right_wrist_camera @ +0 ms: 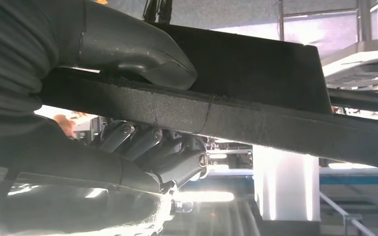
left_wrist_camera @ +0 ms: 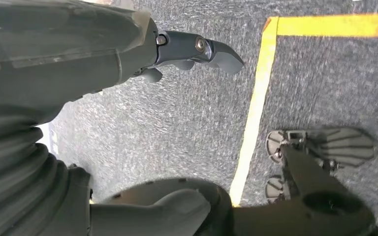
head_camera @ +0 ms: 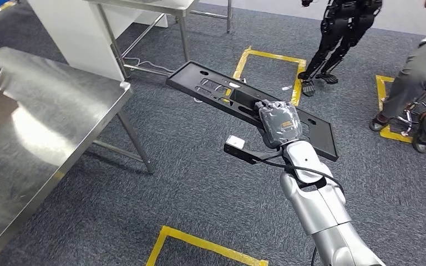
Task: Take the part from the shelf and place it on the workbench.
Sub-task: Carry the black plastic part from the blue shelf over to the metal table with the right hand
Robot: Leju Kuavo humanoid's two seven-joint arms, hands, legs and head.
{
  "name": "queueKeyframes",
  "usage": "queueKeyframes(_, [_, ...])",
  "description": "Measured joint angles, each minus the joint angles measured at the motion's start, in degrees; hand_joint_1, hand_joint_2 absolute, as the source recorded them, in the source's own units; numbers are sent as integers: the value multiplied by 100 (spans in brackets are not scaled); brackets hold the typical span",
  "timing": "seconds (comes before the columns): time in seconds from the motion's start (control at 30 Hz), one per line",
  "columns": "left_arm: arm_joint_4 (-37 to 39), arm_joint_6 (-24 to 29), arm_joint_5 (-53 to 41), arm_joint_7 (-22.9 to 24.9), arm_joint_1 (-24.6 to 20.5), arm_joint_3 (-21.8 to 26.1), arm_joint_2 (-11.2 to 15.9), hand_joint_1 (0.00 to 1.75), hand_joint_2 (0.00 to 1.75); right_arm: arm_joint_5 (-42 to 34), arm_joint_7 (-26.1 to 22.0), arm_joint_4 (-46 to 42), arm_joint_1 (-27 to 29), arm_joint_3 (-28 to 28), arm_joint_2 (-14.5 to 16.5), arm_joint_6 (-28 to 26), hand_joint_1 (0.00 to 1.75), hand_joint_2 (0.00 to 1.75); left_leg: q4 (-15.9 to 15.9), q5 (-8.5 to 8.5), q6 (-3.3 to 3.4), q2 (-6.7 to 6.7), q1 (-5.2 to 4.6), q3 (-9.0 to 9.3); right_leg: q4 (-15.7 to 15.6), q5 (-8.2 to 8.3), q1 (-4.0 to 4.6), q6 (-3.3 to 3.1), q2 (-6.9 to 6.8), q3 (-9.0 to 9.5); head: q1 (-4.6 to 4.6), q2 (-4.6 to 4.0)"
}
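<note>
1. Clearly, the right hand [head_camera: 279, 123] clamped the part [head_camera: 222, 91], a long flat black panel, held in the air over the grey carpet [head_camera: 199, 183].
2. Its long axis ran from near the hand's side up and away to the left, far end pointing toward the white table legs [head_camera: 183, 33].
3. Close up, the thumb [right_wrist_camera: 142, 54] pressed one face and the fingers [right_wrist_camera: 162, 152] curled under the other.
4. The left hand [left_wrist_camera: 103, 54] hung over the carpet, fingers apart, holding nothing.
5. The steel workbench [head_camera: 28, 138] stood well apart to the left.
</note>
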Motion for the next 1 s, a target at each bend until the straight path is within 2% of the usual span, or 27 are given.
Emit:
queueKeyframes(0.03, [1,2,3,4,7,15,10,0,175,1,1,-8,11,-3,-4,-4,175,175,-30,13,18,-59,-3,17,-17,-7,7,16,-62,20,1,0])
queueKeyframes(0.07, [1,1,2,8,22,29,15,0,175,2,1,-25,24,-7,-10,-4,175,175,-84,38,36,-117,8,58,0,-31,9,34,-61,24,1,0])
queueKeyframes(0.1, [2,-1,-2,11,33,40,19,0,175,3,2,-46,34,-15,-18,-5,175,175,-144,68,60,-173,24,105,70,-78,9,48,3,10,1,0])
queueKeyframes(0.13, [2,-1,-9,11,37,44,22,0,175,4,5,-74,41,-27,-28,-7,175,175,-200,99,83,-229,44,153,279,-177,2,49,128,-76,6,0])
queueKeyframes(0.2, [3,1,-22,7,25,49,26,0,175,7,14,-117,81,-63,-60,-9,175,175,-237,122,109,-358,69,180,993,-457,-38,32,396,-420,11,0])
queueKeyframes(0.23, [3,1,-26,4,20,51,27,0,175,9,17,-132,115,-78,-74,-9,175,175,-235,123,111,-438,73,179,1354,-572,-55,38,462,-615,15,0])
queueKeyframes(0.27, [4,0,-28,2,22,52,25,0,175,10,19,-140,152,-89,-89,-8,175,175,-231,122,109,-520,78,180,1529,-599,-70,67,486,-725,15,0])
queueKeyframes(0.3, [4,-1,-28,1,28,53,22,0,175,12,20,-146,178,-95,-101,-8,175,175,-223,118,102,-598,85,179,1490,-535,-88,117,499,-735,15,0])
queueKeyframes(0.33, [4,-1,-28,1,34,55,19,0,175,14,20,-157,191,-97,-110,-8,175,175,-206,109,88,-668,96,180,1253,-396,-109,179,514,-645,14,0])
queueKeyframes(0.37, [4,-2,-29,0,39,57,20,0,175,20,21,-172,193,-98,-118,-7,175,175,-176,90,58,-732,108,171,851,-215,-144,250,586,-468,19,0])
queueKeyframes(0.4, [4,-5,-34,-1,38,58,27,0,175,25,21,-188,188,-99,-123,-2,175,175,-126,62,17,-790,109,147,491,-73,-166,290,671,-292,33,0])
queueKeyframes(0.43, [4,-10,-40,-1,36,60,37,0,175,32,20,-209,184,-99,-125,6,175,175,-80,38,-22,-839,112,117,230,21,-182,289,736,-169,42,0])
queueKeyframes(0.47, [4,-14,-46,-2,38,61,47,0,175,38,20,-225,180,-98,-125,19,175,175,-47,23,-61,-886,111,84,75,69,-184,260,782,-95,51,0])
queueKeyframes(0.53, [6,-18,-52,-2,58,62,59,0,175,43,19,-242,172,-97,-123,48,175,175,-34,22,-100,-954,127,40,56,74,-168,154,714,-96,51,0])
queueKeyframes(0.57, [8,-20,-53,-2,75,62,64,0,175,44,20,-246,162,-97,-122,58,175,175,-15,8,-119,-928,132,26,52,77,-170,117,676,-93,52,0])
queueKeyframes(0.63, [10,-24,-56,-2,92,62,69,0,175,41,23,-269,132,-98,-119,69,175,175,252,-157,-167,-691,134,-98,41,76,-183,50,605,-80,21,0])
queueKeyframes(0.7, [11,-42,-65,-2,82,61,71,0,175,3,11,-286,95,-101,-117,110,175,175,910,-485,-212,-439,142,-421,40,60,-161,0,527,-70,-13,0])
queueKeyframes(0.77, [11,-64,-83,-2,73,59,70,0,175,-84,-36,-272,54,-115,-119,168,175,175,1496,-701,-225,-385,154,-736,41,45,-142,-28,450,-66,-14,0])
queueKeyframes(0.8, [11,-78,-99,-2,74,58,69,0,175,-151,-87,-246,14,-130,-117,195,175,175,1607,-693,-220,-382,155,-815,41,39,-133,-37,410,-63,-14,0])
queueKeyframes(0.83, [11,-94,-118,-3,75,58,70,0,175,-227,-152,-200,-54,-148,-114,220,175,175,1563,-604,-204,-381,154,-818,41,32,-123,-46,370,-59,-14,0])
queueKeyframes(0.87, [11,-112,-144,-8,75,57,73,0,175,-307,-226,-132,-156,-166,-106,249,175,175,1377,-445,-174,-369,148,-749,42,25,-110,-56,324,-50,-14,0])
queueKeyframes(0.93, [11,-138,-179,-22,71,57,87,0,175,-415,-340,15,-381,-183,-87,288,175,175,720,-64,-86,-269,115,-438,39,9,-87,-71,254,-25,-15,0])
queueKeyframes(1.0, [11,-143,-192,-30,67,57,96,0,175,-448,-379,80,-483,-185,-76,304,175,175,376,103,-33,-182,89,-263,36,1,-79,-77,226,-10,-15,0])
